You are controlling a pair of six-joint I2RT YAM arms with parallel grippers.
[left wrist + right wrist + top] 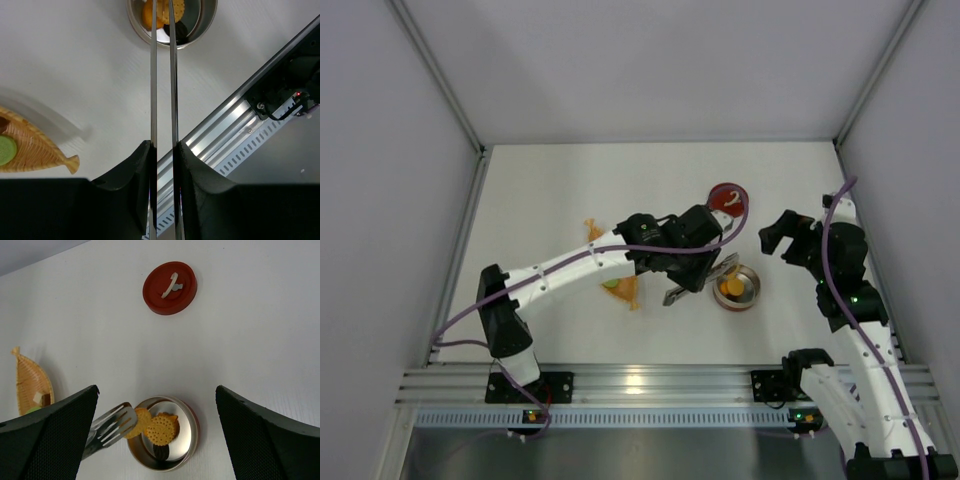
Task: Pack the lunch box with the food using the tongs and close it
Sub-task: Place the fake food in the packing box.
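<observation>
Firmly, left gripper [162, 150] pinches the tongs [153, 75] by both arms, tong tips over the rim of the open lunch box [192, 422], round biscuits [161, 429] inside, red lid [170, 287] flat on the table [550, 190] well apart, right gripper [782, 236] spread wide nearby, wicker dish [35, 145] off to the left

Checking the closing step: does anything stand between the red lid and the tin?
Yes: the tongs, held by the left gripper, reach over the rim of the tin, above the biscuits inside, blocking the lid.
</observation>
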